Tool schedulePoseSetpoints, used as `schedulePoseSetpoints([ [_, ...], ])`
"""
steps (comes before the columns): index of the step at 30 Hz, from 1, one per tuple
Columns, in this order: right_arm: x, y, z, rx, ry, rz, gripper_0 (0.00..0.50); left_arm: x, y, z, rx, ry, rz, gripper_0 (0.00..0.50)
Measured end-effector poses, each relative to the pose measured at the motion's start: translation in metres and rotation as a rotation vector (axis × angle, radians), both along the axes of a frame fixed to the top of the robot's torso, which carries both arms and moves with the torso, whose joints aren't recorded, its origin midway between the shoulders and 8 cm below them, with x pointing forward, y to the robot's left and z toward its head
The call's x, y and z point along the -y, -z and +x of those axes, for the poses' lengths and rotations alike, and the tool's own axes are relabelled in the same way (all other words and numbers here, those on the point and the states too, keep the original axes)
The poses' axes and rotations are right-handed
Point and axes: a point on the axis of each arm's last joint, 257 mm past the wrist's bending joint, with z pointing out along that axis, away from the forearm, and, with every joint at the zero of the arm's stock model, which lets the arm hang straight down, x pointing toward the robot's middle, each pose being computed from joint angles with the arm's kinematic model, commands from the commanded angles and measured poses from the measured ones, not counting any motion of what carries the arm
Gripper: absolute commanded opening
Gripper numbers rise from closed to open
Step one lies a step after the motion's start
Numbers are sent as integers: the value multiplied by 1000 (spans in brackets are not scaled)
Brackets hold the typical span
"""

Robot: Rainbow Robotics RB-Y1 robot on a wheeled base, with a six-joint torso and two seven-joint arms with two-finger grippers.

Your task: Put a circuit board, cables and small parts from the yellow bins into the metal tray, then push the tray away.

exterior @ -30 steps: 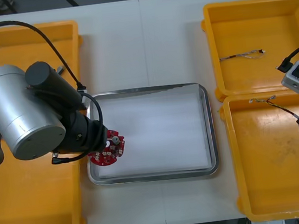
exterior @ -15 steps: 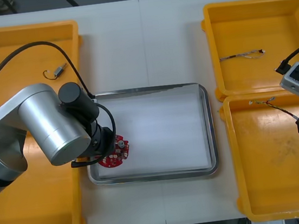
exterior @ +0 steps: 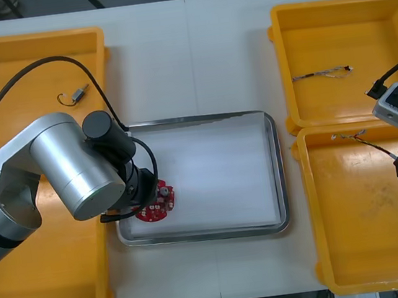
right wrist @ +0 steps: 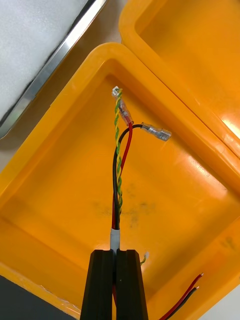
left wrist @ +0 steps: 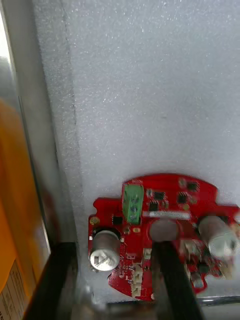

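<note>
While the circuit board lies in the seven o'clock corner of the metal tray, the left tool stands open astride it. At three o'clock from there, the right tool pinches a cable bundle above a yellow bin.

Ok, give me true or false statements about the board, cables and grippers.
The circuit board lies in the metal tray. True.
The right gripper is open. False: it is shut on the red and yellow cable.
A cable lies in the tray. False: the other cable is in the far right bin.
A small metal part sits in the far left bin. True.
The left gripper is over a bin. False: it is over the tray, at the board.
</note>
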Motion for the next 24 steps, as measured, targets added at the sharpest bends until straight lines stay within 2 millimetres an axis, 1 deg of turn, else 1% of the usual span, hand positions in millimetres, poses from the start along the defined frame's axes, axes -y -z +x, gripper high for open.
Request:
schedulePoseSetpoints([
  [8,0,0,0,0,-1,0,0,2,-1,0,2,-18,-13,500],
  [13,-4,-1,-1,-3,-14,6,0,3,-2,-1,3,-45,-28,500],
  [19,-19,0,1,-13,-79,-18,0,11,-11,-6,17,-22,-36,500],
  [24,-43,0,3,-18,-172,-50,0,10,-28,-17,12,-10,-22,500],
])
